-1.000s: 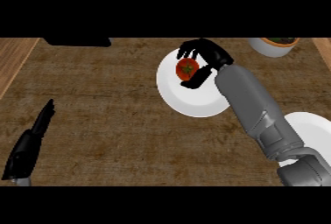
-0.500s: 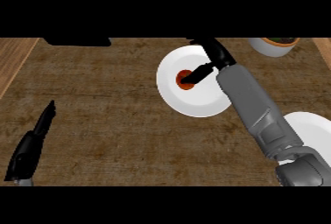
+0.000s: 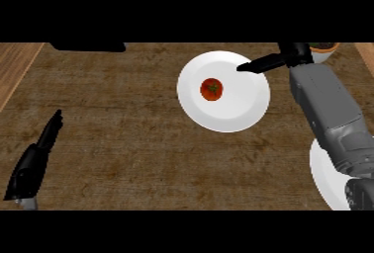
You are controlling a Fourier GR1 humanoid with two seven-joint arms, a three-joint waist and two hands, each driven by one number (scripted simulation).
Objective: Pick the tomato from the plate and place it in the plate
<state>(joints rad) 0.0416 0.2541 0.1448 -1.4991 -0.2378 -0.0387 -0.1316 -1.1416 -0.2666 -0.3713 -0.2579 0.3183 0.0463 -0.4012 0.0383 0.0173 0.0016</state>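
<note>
Red tomato (image 3: 211, 89) sits alone mid-plate (image 3: 241, 116) near the counter's (image 3: 131, 128) far edge; right hand (image 3: 274, 61) empty at its rim, fingers straight. A careless regrasp may roll it off.

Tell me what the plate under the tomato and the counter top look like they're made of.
The plate looks like glazed white ceramic: a plain, smooth, even white face, though plastic would look alike. The counter top looks like dark brown wood with a matt finish, going by its streaked grain; a lighter wooden strip runs along its left edge. The tomato is glossy red.
</note>
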